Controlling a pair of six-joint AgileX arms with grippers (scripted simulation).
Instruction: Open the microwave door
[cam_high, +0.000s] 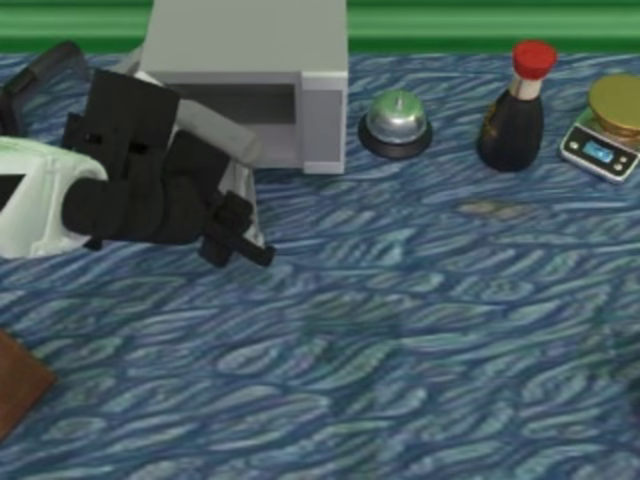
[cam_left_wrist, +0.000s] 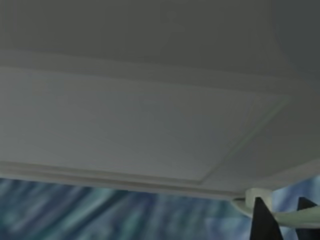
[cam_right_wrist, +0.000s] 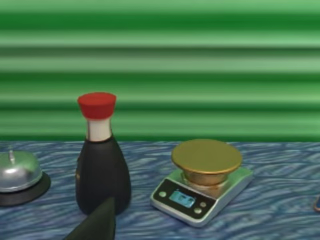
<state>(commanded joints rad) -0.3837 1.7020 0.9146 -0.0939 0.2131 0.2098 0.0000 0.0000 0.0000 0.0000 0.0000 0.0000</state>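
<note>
Fingers of the left gripper (cam_high: 240, 243) are closed on the pale handle (cam_left_wrist: 280, 212), seen close up in the left wrist view with two dark fingertips (cam_left_wrist: 262, 220) pinching it. Left arm sits at the table's (cam_high: 400, 350) left, in front of the microwave (cam_high: 250, 70). Microwave is at the far left, against the green wall (cam_high: 480, 20); its cavity is exposed. Microwave door (cam_high: 225, 135) is swung out toward the near left, mostly hidden under the arm; its inner panel fills the left wrist view. Right of the microwave, along the far edge: bell (cam_high: 396, 122), soy sauce bottle (cam_high: 512, 105), scale (cam_high: 603, 130). Right gripper is out of the top view; cannot tell its finger state from the one dark tip in the right wrist view.
</note>
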